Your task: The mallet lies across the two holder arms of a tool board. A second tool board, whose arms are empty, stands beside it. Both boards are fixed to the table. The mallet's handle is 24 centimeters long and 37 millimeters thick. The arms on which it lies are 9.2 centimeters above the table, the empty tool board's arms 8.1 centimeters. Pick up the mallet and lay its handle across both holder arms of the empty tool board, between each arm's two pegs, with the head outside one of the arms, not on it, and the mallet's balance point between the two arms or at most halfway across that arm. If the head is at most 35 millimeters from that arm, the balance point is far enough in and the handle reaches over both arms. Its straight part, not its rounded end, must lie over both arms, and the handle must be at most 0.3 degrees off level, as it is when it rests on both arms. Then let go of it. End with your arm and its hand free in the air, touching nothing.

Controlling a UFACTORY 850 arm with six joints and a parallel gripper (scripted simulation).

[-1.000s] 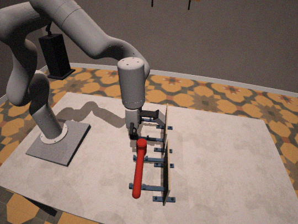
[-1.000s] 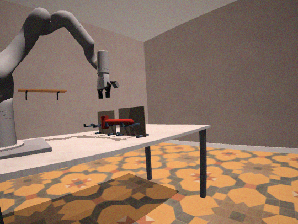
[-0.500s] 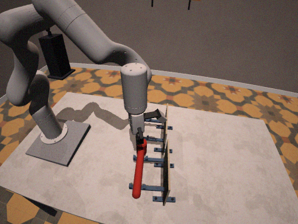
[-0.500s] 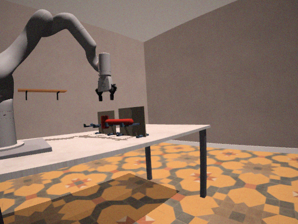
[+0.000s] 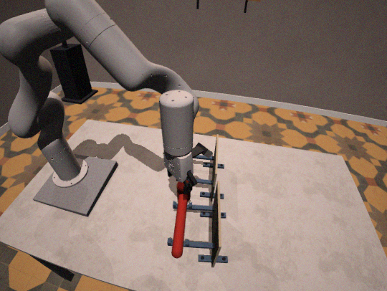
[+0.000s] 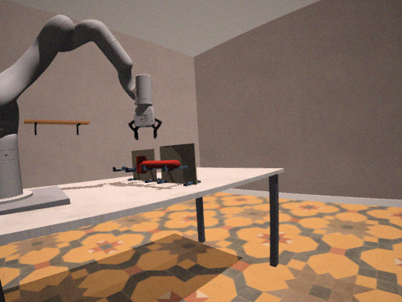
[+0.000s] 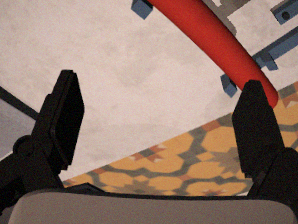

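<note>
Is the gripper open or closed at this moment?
Open. The gripper hangs above the mallet, fingers wide apart with nothing between them.
</note>
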